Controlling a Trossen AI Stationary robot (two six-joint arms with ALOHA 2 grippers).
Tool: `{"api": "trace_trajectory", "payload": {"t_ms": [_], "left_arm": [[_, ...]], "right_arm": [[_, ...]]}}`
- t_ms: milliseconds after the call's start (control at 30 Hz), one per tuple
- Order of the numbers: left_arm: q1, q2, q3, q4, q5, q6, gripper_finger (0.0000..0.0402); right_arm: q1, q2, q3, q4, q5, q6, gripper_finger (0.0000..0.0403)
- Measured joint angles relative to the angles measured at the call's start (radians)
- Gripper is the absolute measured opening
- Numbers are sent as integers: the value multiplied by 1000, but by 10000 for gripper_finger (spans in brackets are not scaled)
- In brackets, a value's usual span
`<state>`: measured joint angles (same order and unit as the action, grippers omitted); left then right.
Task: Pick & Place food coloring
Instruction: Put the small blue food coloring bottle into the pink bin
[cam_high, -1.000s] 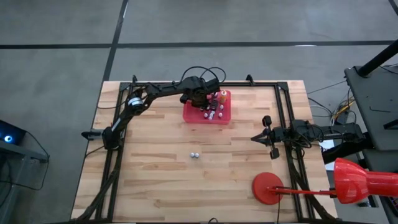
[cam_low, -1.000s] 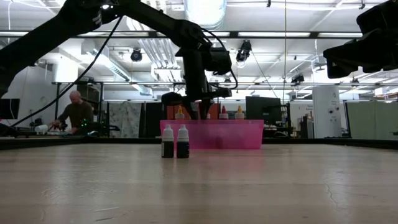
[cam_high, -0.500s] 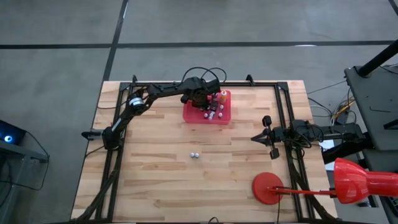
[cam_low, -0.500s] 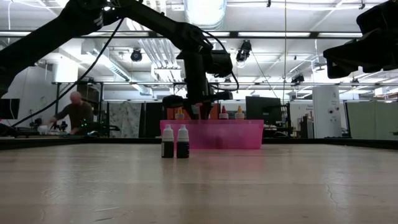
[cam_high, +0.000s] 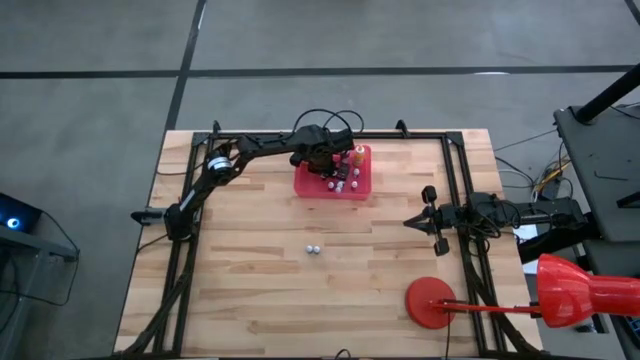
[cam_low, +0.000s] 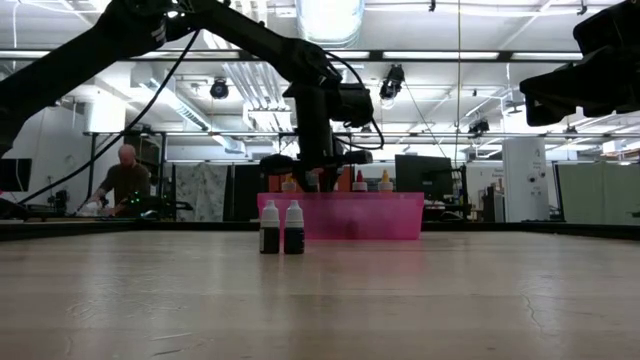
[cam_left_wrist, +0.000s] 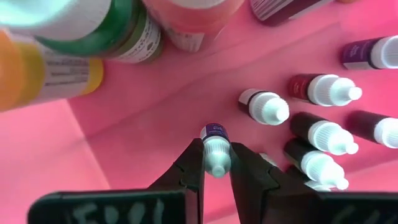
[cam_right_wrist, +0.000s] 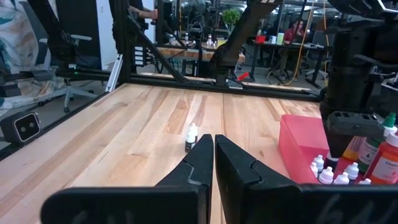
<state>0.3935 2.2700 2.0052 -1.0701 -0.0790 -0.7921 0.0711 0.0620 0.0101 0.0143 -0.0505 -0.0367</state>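
A pink tray (cam_high: 303, 181) at the table's far middle holds several tiny food coloring bottles (cam_left_wrist: 323, 134) with white caps, beside taller orange (cam_left_wrist: 50, 71), green (cam_left_wrist: 127, 34) and red ones. My left gripper (cam_left_wrist: 216, 154) hangs over the tray (cam_low: 400, 216), shut on one small purple-labelled bottle. Two more dark bottles (cam_high: 314, 249) stand upright on the table's middle (cam_low: 282, 228), also visible in the right wrist view (cam_right_wrist: 191, 137). My right gripper (cam_high: 415, 222) waits shut near the right edge (cam_right_wrist: 214, 155). My left gripper pinches the small bottle's white cap (cam_left_wrist: 217, 163) between its two fingers (cam_left_wrist: 194, 167), coming from above and pointing down. The bottle stays upright below the fingers, its purple-labelled body (cam_left_wrist: 214, 131) toward the tray floor. Whether its base rests on the floor I cannot tell.
Black frame rails (cam_high: 455, 190) run along the table's left, far and right sides. A red round base (cam_high: 430, 301) with a red cone sits at the near right corner. Bare wood lies around the two standing bottles. A person works in the room beyond (cam_low: 122, 180).
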Motion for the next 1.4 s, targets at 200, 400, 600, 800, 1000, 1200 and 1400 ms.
{"api": "trace_trajectory", "payload": {"t_ms": [200,400,600,800,1000,1200,1400], "left_arm": [[0,0,0,5,-2,18,36],[0,0,0,5,-2,31,51],[2,0,0,-3,2,40,54],[2,0,-6,-4,12,59,55],[3,0,-13,-4,12,59,55],[5,0,-14,-2,12,61,56],[6,0,-14,7,12,74,56]], "right_arm": [[0,0,0,0,0,2,8],[0,0,0,0,0,2,8],[1,0,0,0,0,2,8],[1,0,0,0,0,2,8],[1,0,0,0,0,2,9],[0,0,0,0,0,2,8],[0,0,0,0,0,2,8]]}}
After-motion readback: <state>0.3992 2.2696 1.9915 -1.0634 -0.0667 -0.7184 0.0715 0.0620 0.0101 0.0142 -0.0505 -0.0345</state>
